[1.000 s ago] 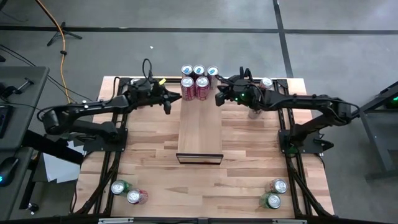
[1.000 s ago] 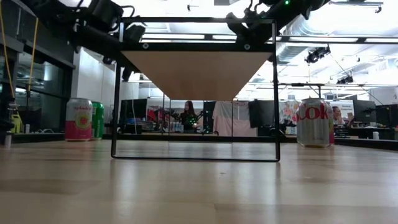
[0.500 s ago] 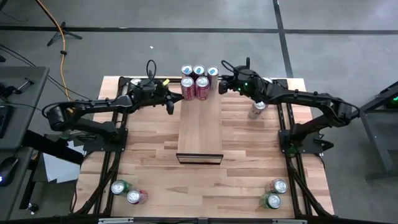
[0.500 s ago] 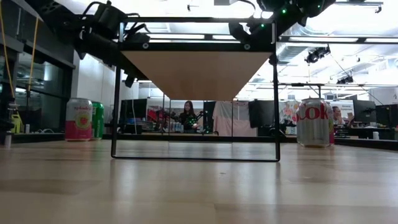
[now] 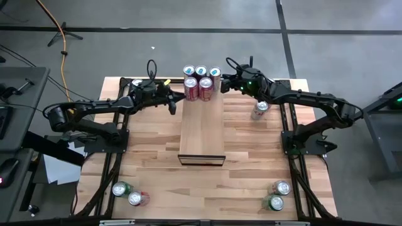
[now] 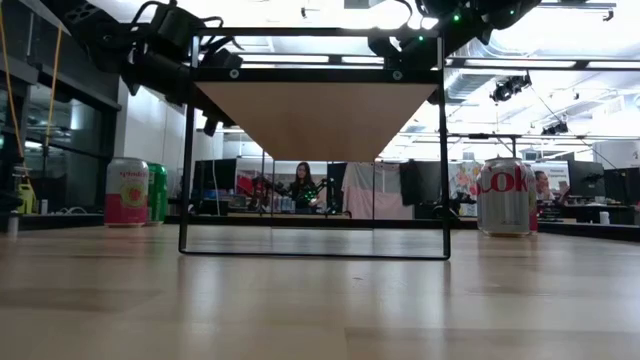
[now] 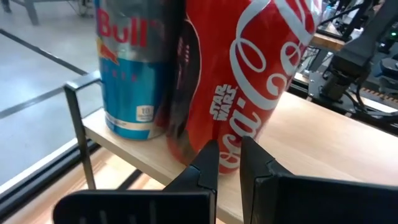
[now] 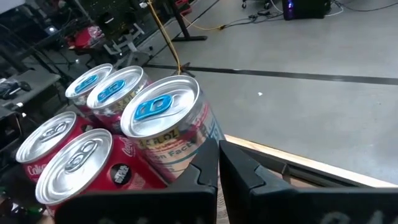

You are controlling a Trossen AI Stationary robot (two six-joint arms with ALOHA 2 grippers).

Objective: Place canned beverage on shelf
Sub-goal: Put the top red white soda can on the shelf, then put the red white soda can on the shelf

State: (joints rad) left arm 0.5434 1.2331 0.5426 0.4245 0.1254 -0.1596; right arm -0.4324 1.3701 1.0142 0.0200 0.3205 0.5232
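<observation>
The shelf is a pale wood panel on a thin dark frame, standing mid-table. Several cans stand upright on its far end. My left gripper is shut at the shelf's far left corner, its tips level before a red Coca-Cola can that stands beside a blue Red Bull can. My right gripper is shut at the far right corner, its tips by a silver can with a blue tab. A Diet Coke can stands on the table under the right arm. My left gripper's shut fingertips point level from the table's left at the Coca-Cola can's lower side; whether they touch it I cannot tell. My right gripper's shut fingertips come from the table's right at the blue-tab can's side; whether they touch I cannot tell.
Two cans lie near the table's near left corner and two more near the near right corner. In the low view a pink can and a green can stand left of the shelf frame.
My right gripper has swung toward the table's far edge, up to the cans at the shelf's far right corner, staying shut. The Diet Coke can under that arm now shows in the open. The cans on the shelf have kept their places.
</observation>
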